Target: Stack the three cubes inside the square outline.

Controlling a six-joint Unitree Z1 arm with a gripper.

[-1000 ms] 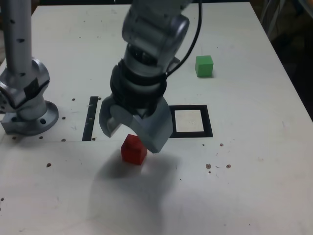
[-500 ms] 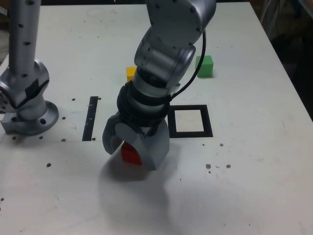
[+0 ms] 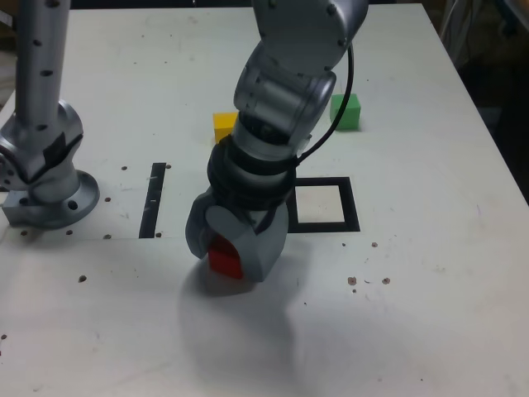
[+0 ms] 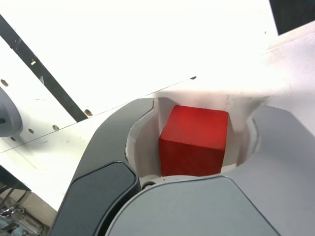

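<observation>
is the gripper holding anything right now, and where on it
The gripper has closed around the red cube, jaws on two opposite side faces; the cube is not lifted off the table.

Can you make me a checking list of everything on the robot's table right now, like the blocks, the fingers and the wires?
Surface: white table, dotted with small dark specks and holes.
Job's things: red cube on the table between the fingers; yellow cube and green cube farther back, apart; square outline has nothing in it.
Clutter: narrow black strip at the exterior view's left of the outline.
Grippers: gripper down at the table, fingers curved around the red cube; firm grip not clear.
Cables: black cable looping along the arm.
Surroundings: silver post and base at the exterior view's left; dark area beyond the table.
</observation>
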